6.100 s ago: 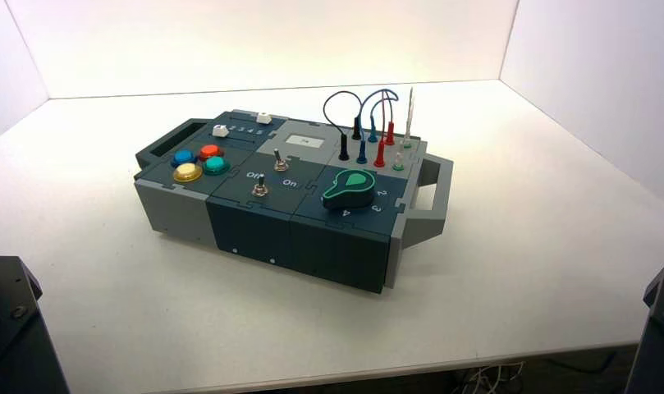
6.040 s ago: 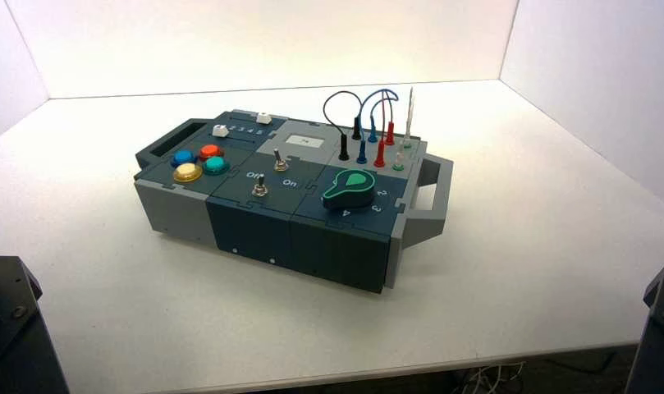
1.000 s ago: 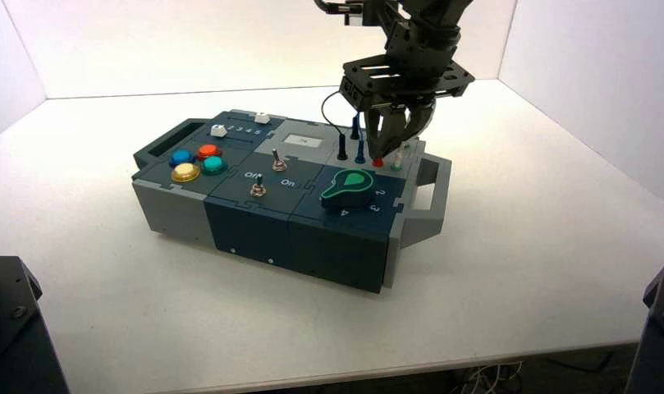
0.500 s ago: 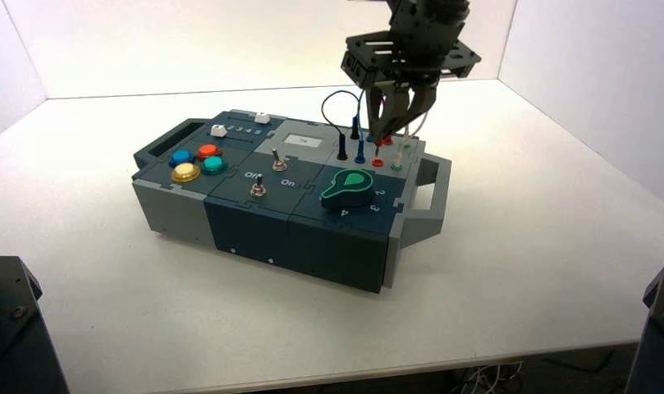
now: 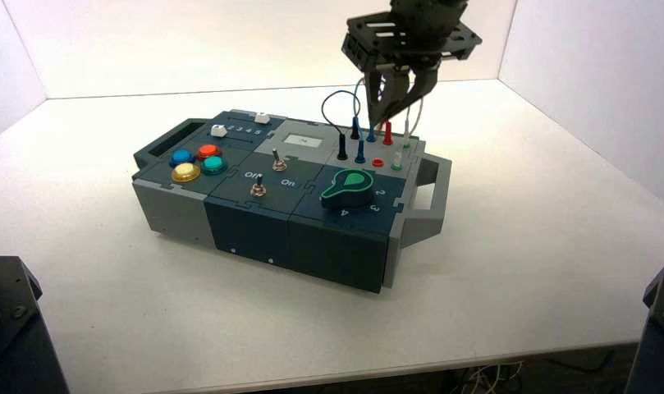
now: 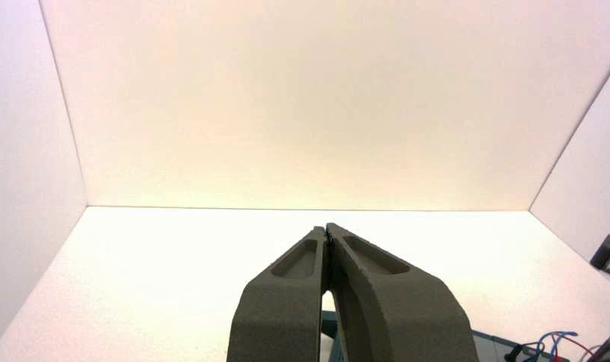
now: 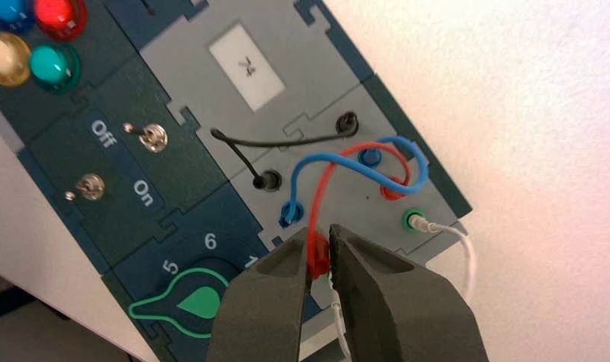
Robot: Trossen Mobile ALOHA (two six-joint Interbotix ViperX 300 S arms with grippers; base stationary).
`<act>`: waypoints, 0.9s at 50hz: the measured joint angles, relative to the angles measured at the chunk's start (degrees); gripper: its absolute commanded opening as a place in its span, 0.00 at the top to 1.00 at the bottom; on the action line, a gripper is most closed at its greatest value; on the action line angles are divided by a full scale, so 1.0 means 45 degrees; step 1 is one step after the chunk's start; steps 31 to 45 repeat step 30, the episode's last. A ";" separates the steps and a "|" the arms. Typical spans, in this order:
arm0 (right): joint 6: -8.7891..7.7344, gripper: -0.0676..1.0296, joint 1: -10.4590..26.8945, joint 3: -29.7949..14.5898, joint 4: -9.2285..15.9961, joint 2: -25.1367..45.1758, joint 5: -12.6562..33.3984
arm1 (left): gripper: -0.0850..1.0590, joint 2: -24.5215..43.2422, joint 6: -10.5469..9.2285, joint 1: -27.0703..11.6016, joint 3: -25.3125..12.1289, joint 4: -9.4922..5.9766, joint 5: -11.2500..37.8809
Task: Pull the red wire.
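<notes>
The red wire (image 7: pixel 321 192) arches above the box's socket panel. My right gripper (image 7: pixel 324 231) is shut on its near red plug (image 7: pixel 317 256), held up off the box. The wire's far plug (image 7: pixel 393 188) still sits in its socket. In the high view my right gripper (image 5: pixel 391 105) hangs above the panel at the box's back right. The far red plug (image 5: pixel 387 133) stands there, and a bare red socket (image 5: pixel 377 162) shows in front of it. My left gripper (image 6: pixel 326 228) is shut and empty, raised away from the box.
A blue wire (image 7: pixel 362 162) and a black wire (image 7: pixel 286 142) loop beside the red one. A white wire (image 7: pixel 460 245) runs from a green socket (image 7: pixel 413 220). The green knob (image 5: pixel 350 187), two toggle switches (image 5: pixel 260 190) and coloured buttons (image 5: pixel 199 162) lie on the box (image 5: pixel 254 226).
My right gripper came down onto the near red plug, shut on it and has risen. The plug is out of its socket, and the red socket now shows bare.
</notes>
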 measured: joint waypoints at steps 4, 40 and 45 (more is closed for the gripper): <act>0.0000 0.69 0.0000 -0.0020 0.0000 -0.0039 0.0000 | 0.95 -0.0020 0.0000 0.0020 0.0000 0.0000 0.0000; 0.0000 0.68 0.0000 0.0117 -0.0020 -0.1445 0.0352 | 0.95 -0.0039 0.0000 0.0020 0.0020 -0.0020 0.0000; 0.0000 0.68 0.0000 0.0117 -0.0020 -0.1445 0.0352 | 0.95 -0.0039 0.0000 0.0020 0.0020 -0.0020 0.0000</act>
